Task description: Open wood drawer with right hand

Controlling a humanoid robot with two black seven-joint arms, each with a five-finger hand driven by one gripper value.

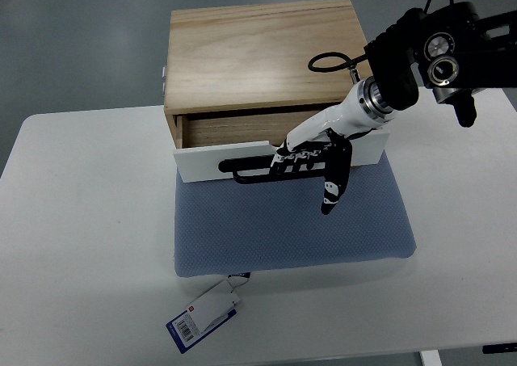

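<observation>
A light wood box (258, 55) stands at the back of the white table. Its drawer, with a white front panel (210, 160) and a black bar handle (242, 170), is pulled partly out, showing a strip of the wooden inside (234, 129). My right hand (311, 160), white and black, comes in from the upper right. Its fingers are curled over the right part of the handle, with the thumb (333, 190) pointing down toward the mat. The left hand does not show.
A blue-grey mat (291, 229) lies under and in front of the box. A white and blue tag (203, 315) lies near the table's front edge. The table (81, 245) ends at the bottom of the picture.
</observation>
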